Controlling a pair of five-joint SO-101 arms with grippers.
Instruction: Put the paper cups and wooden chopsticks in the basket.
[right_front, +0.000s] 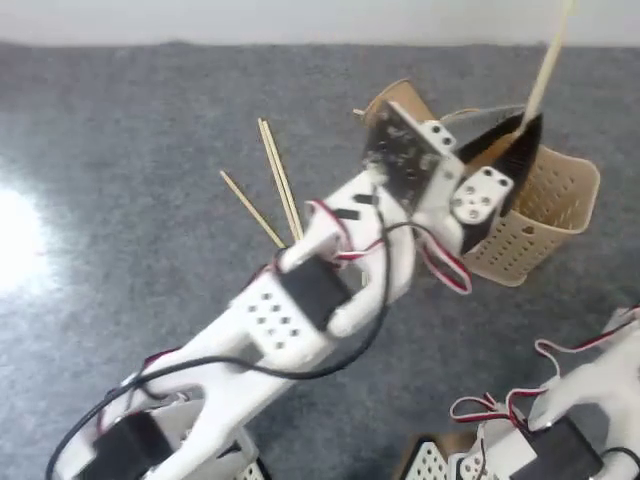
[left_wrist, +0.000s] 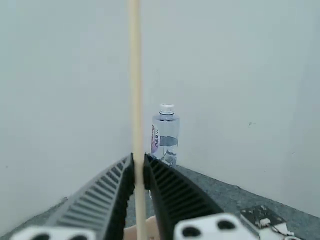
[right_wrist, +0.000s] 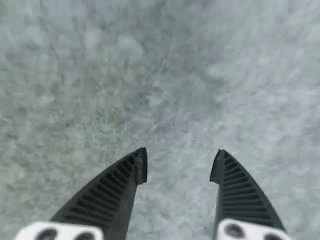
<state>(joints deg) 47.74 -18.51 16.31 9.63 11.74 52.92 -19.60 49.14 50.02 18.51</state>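
While left gripper (left_wrist: 139, 160) clamps one chopstick (left_wrist: 133, 75), more chopsticks (right_front: 280, 180) lie on table (right_front: 120, 150); right gripper (right_wrist: 181, 152) gapes empty.

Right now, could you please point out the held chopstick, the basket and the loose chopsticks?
held chopstick (left_wrist: 134, 75): left wrist view, middle of its shaft.
basket (right_front: 545, 210): high view, its perforated side wall.
loose chopsticks (right_front: 280, 180): high view, middle of the paired sticks.

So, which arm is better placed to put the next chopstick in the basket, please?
Left: the left gripper is shut on a chopstick at the basket; the right gripper is open, holding nothing.
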